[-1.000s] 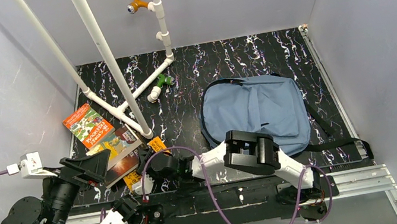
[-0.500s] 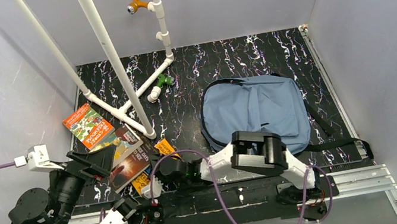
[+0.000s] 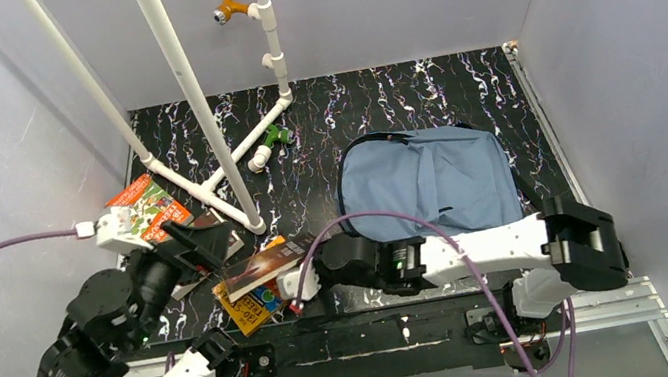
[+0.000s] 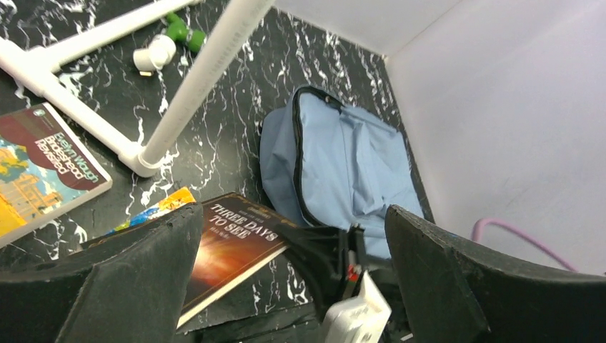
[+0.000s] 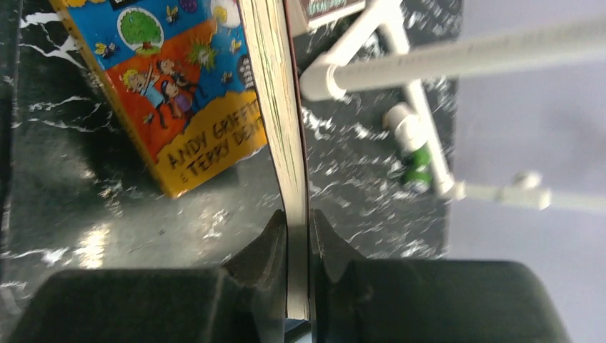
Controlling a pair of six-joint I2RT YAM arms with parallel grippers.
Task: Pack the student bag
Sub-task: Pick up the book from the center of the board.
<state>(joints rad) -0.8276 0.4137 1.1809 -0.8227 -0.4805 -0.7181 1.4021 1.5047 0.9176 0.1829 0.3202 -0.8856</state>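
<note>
The student bag [image 3: 430,183], dusty blue with black trim, lies flat on the right half of the table and also shows in the left wrist view [image 4: 343,164]. My right gripper [image 3: 308,276] is shut on the near edge of a brown book titled "Three Days to See" [image 3: 266,263], just left of the bag. The right wrist view shows that gripper [image 5: 299,229] pinching the book's page edge [image 5: 282,107]. My left gripper [image 3: 195,243] hangs open above the books at the left. Between its fingers [image 4: 293,214] the brown book [image 4: 229,250] shows below, untouched.
A colourful yellow-edged book [image 3: 253,308] lies under the brown one near the front edge. An orange book [image 3: 145,203] and a maroon book [image 4: 43,164] lie at the left. A white pipe frame [image 3: 194,99] rises over them, with a green fitting [image 3: 276,135] behind. Grey walls close in.
The right gripper closed on the brown book and drew it to the right, toward the bag. The left arm rose and swung back over the books, still open.
</note>
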